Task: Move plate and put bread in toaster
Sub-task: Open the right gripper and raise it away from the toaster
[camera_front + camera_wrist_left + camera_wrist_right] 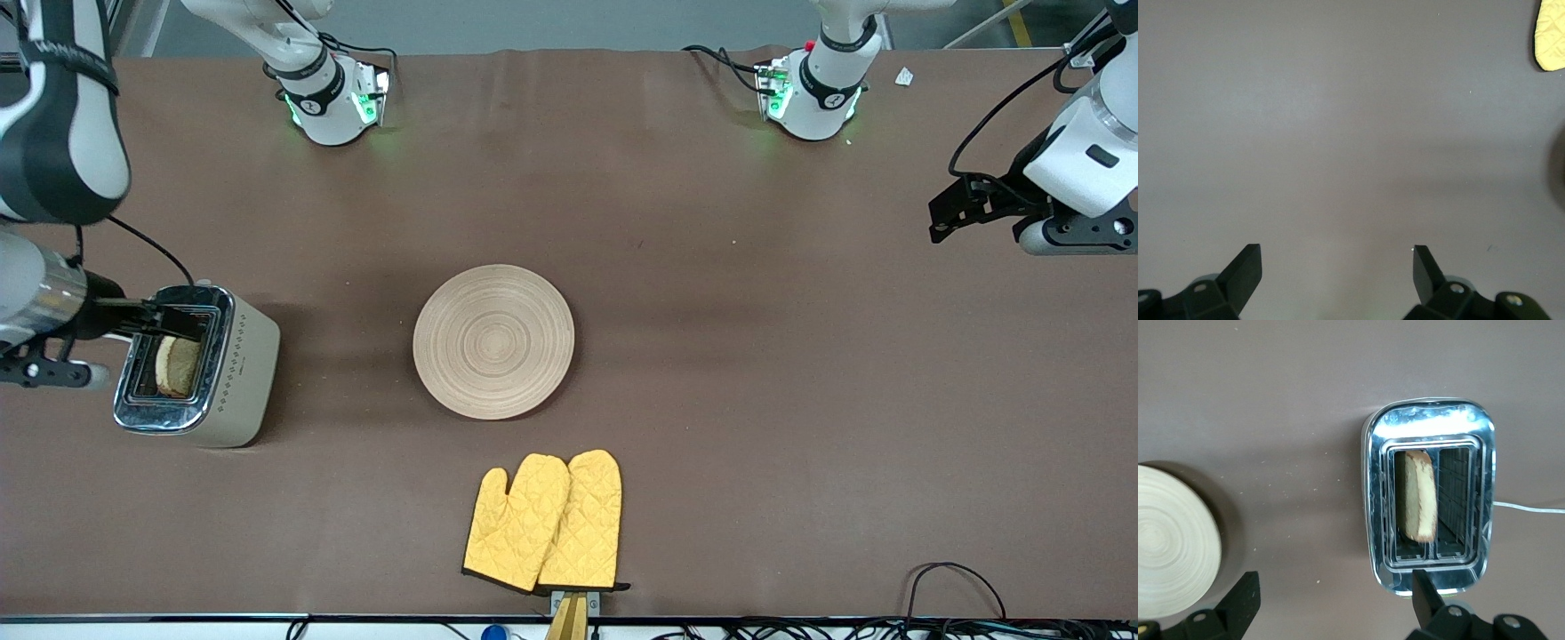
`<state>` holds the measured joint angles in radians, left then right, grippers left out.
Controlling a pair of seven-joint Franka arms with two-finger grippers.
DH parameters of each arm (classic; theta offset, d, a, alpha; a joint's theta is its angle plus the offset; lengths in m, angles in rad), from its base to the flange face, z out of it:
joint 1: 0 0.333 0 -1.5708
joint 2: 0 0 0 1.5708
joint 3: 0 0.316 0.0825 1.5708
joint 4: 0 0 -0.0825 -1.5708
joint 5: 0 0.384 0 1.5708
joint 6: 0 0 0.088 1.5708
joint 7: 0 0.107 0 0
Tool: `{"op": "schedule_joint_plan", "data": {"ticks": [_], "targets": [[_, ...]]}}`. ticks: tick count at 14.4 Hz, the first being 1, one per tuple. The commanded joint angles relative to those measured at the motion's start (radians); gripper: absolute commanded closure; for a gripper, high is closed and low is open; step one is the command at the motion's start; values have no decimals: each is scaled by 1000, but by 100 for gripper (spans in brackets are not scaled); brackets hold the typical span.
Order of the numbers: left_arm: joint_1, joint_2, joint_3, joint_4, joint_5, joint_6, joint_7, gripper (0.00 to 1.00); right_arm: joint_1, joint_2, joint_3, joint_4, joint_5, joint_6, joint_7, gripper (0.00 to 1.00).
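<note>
Bread (1419, 495) speckled brown, upright in toaster (1429, 497) slot | right gripper (1331, 593) above, jaws open | left gripper (1337, 267) waits, jaws open

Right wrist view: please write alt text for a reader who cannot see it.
The bread stands in one slot of the toaster, the other slot empty, seen from above the brown table. The open right end effector hangs over the table between toaster and plate.
</note>
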<state>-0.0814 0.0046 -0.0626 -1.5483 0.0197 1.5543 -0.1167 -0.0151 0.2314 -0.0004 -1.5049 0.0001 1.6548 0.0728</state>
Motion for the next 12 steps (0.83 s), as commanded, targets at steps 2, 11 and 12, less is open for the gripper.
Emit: {"op": "schedule_joint_plan", "data": {"ticks": [2,11,12], "targets": [[2,-11,-5,11,13,-11,12,0,-2,-138,8,-31,24,-115,-10,0],[2,-23,-5,7,17,-11,14,0,-80,-253,56,-116,14,-115,-163,0],[2,-23,-5,8,19,-11,14,0,-79,-253,56,-117,12,-113,-163,0]]}}
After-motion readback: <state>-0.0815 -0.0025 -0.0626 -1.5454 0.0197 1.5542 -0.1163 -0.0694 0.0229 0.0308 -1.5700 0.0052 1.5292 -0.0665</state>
